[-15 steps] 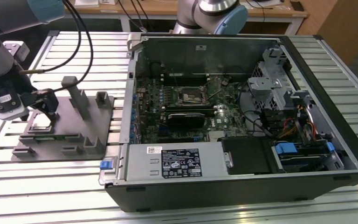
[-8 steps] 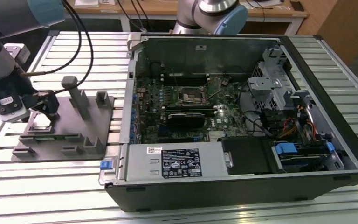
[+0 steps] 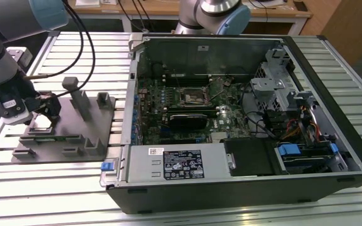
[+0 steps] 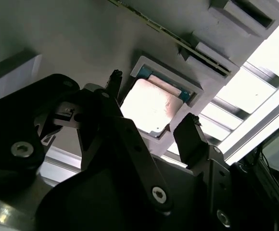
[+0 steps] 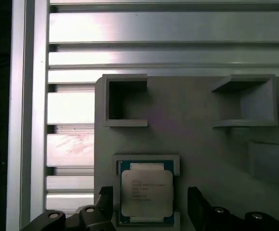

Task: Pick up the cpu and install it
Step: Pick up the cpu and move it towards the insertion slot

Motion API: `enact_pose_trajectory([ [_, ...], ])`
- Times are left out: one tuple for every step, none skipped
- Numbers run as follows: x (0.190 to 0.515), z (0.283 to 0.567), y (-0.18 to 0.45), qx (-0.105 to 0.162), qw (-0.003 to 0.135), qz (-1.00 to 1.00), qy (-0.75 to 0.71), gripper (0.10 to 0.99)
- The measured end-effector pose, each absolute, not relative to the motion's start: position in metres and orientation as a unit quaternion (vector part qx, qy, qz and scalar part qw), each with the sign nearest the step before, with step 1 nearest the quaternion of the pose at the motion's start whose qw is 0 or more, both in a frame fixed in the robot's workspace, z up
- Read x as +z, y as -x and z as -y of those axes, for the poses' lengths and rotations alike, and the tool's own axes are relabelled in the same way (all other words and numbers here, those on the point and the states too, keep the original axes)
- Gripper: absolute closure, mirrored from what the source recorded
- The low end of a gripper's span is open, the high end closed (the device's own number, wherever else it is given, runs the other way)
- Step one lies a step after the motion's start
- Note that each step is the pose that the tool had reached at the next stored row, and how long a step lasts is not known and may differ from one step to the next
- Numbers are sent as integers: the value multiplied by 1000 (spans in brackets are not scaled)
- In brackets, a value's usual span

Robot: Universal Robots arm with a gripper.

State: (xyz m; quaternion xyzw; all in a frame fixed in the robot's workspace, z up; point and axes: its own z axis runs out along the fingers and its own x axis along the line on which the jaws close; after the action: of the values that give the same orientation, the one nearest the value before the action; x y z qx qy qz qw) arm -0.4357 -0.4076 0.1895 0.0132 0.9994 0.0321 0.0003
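At the exterior view's left, the arm (image 3: 2,52) reaches down over a grey fixture (image 3: 74,146) that lies on the slatted metal counter (image 3: 43,197). The fingers (image 3: 47,109) hang low over the fixture's near-left part, right above the cpu (image 3: 41,124), which shows as a small pale square.

In both wrist views the cpu (image 5: 146,192) (image 4: 151,106) lies flat in a shallow square recess of the fixture (image 5: 187,144) (image 4: 57,38), its silvery top facing up. The fingers (image 5: 196,204) (image 4: 190,137) are spread apart, one on each side of the cpu. A gap shows between each tip and the chip, so they grip nothing. Two box-shaped pockets (image 5: 125,101) stand on the fixture just beyond the recess.

Further to the exterior view's right, beside the fixture, an open computer case (image 3: 231,193) lies on its side on the counter. Its motherboard (image 3: 168,108) faces up, with the square socket (image 3: 190,96) near the middle. It is well apart from the cpu. Drive cages and cables (image 3: 294,117) fill the case's right end.
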Motion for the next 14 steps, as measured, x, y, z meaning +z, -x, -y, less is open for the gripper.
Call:
enact_pose_trajectory([
  [189,407,436,32,0,-999,-13,369],
  [188,407,436,32,0,-999,-13,369],
  [188,407,436,32,0,-999,-13,369],
  [187,407,437,32,0,-999,-13,369],
  [187,407,437,32,0,-999,-13,369],
  [186,407,437,32,0,-999,-13,369],
  [185,406,437,32,0,-999,-13,369],
  [185,406,437,32,0,-999,-13,380],
  [185,406,437,32,0,-999,-13,380],
  [185,406,437,32,0,-999,-12,447],
  [185,406,437,32,0,-999,-11,447],
  [184,406,437,32,0,-999,-11,514],
  [184,406,437,33,0,-999,-10,514],
  [184,406,437,33,0,-999,-10,514],
])
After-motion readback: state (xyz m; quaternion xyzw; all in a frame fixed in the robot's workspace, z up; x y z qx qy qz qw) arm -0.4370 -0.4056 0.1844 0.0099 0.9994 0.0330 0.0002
